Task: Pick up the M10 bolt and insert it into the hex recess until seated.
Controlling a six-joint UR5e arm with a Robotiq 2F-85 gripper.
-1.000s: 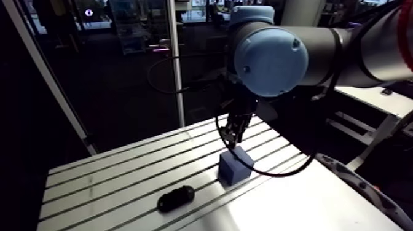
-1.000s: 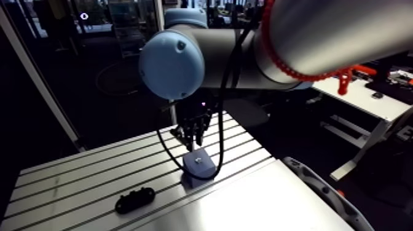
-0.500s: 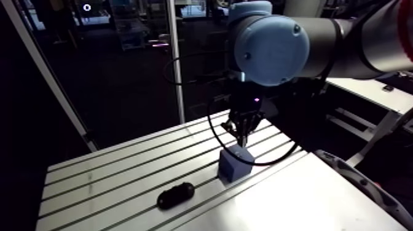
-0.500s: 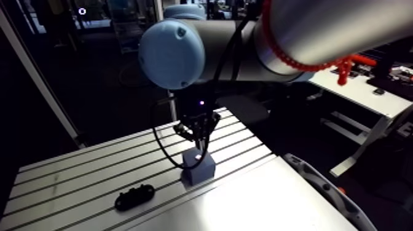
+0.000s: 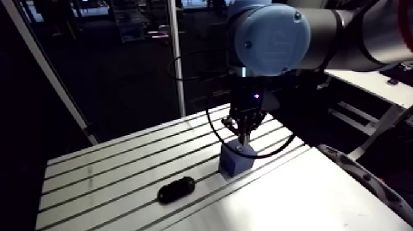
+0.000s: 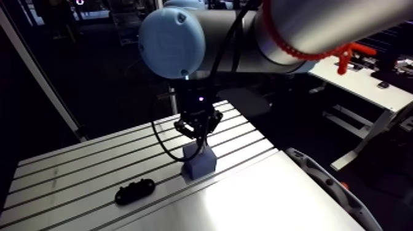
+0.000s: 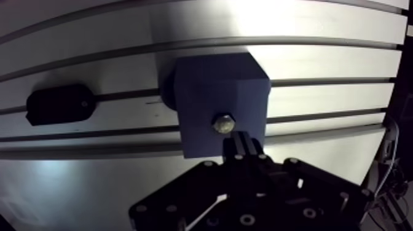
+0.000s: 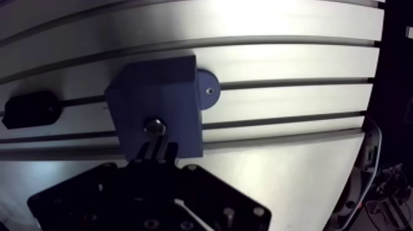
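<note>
Table (image 5: 110, 178): slotted aluminium, with the grooves running lengthwise under the work. You will find everything on the half nearer the arm.

Arm (image 5: 270, 34): the large joint with the light-blue cap hangs over the table. The wrist drops straight down from it onto the block.

Gripper (image 7: 241, 142): it points down over the block's upper face. In the wrist view you see its two fingers (image 7: 236, 147) drawn together into one narrow dark column. Nothing is clamped between them, so log it as closed and empty. The tips end right at the bolt. You cannot tell whether they press on it or stop just short.

Block (image 7: 215, 92): blue, box-shaped, standing on the table across two grooves. In the arm view it sits directly under the gripper.

Black piece (image 5: 176, 190): an oblong dark part lying flat along a groove. It is well apart from the block and nothing touches it.

Round tab (image 8: 209, 91): a small blue disc with a centre hole, flat on the table. It pokes out from under the side of the block away from the black piece.

Bolt (image 7: 223, 124): its hex outline shows in the block's upper face, near the middle. It sits just ahead of the fingertips. It is down in the block, not in the tool. You cannot read the depth of seating from here.
</note>
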